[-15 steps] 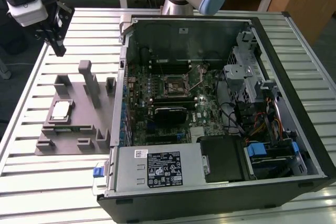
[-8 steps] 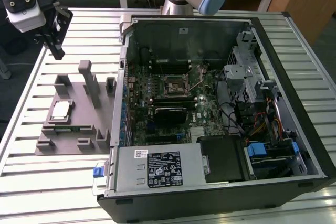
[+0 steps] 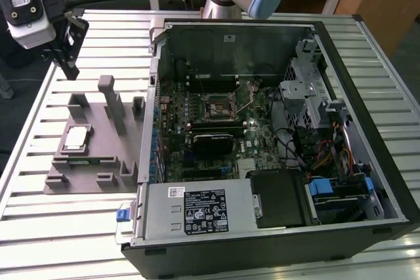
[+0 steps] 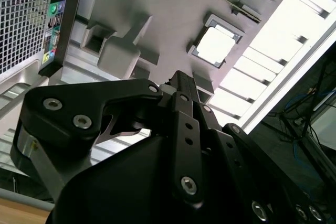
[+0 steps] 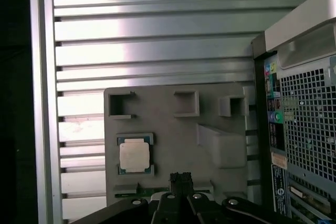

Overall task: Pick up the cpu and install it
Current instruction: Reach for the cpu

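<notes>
cpu (image 3: 75,137): small square chip, silver top up, pale rim, lying flat in grey tray (image 3: 105,152) recess, exterior view's left.

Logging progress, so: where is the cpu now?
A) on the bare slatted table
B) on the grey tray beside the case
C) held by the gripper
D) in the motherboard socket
B: the cpu lies on the grey tray, outside the computer case, with the gripper apart from it.

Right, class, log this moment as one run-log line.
stage: pre-grasp | gripper: raised near grey tray, fingers shut, empty | cpu: lying in tray, untouched, apart from gripper
</notes>
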`<move>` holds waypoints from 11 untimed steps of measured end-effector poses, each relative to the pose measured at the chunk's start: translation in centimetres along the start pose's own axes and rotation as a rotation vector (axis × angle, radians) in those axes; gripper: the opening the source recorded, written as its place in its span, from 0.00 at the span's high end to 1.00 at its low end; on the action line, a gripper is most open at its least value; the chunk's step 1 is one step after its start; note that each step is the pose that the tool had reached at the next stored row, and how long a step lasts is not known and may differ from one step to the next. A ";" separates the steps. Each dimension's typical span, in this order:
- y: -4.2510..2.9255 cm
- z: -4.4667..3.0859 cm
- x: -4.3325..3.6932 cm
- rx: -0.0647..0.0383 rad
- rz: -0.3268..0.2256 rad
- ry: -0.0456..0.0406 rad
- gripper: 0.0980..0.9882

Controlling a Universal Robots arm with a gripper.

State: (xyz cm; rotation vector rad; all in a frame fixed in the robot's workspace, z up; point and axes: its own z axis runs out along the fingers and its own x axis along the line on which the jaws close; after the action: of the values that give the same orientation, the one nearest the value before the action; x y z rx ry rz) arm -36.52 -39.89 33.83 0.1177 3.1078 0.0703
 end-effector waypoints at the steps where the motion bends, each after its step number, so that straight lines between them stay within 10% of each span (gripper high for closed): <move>1: -0.01 0.15 0.08 0.000 0.000 0.0000 0.99; 11: -0.14 1.69 0.91 0.000 0.000 0.0000 0.99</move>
State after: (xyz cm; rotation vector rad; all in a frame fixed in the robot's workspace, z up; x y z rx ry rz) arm -37.39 -39.89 32.11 0.1178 3.1079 0.0702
